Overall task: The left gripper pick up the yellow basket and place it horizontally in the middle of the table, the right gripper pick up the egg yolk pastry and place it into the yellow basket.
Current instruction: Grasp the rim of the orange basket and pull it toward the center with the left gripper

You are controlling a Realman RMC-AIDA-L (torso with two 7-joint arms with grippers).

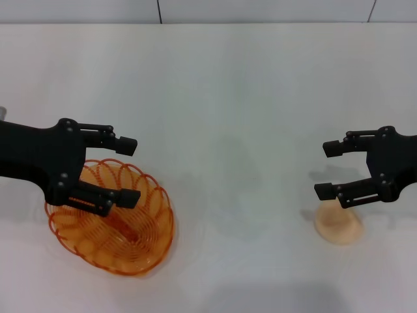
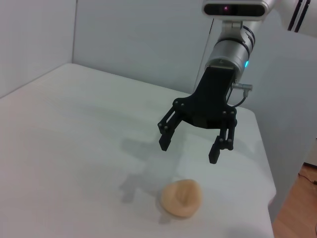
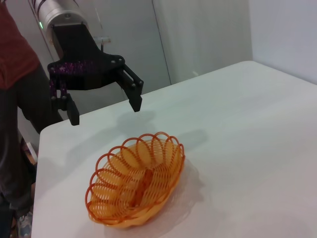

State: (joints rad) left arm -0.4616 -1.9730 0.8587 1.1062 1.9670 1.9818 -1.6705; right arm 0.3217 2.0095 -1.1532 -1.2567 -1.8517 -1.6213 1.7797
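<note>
**Both claws spread above their targets**

The yellow basket (image 1: 111,225) sits near the table's (image 1: 228,98) front left; the egg yolk pastry (image 1: 339,223) front right (both untouched). Left gripper (image 1: 128,171) and right gripper (image 1: 329,169) hover released above them.

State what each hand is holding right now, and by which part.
Nothing is held. The left hand hangs open above the basket; the right hand hangs open above the pastry.

Head view: looked steeply down on the table (image 1: 221,85) from above; both claws entered from the sides
Left wrist view: looked low across at the right gripper (image 2: 189,144) and pastry (image 2: 181,198)
Right wrist view: faced the left gripper (image 3: 105,108) and basket (image 3: 134,179); both also in the head view
</note>
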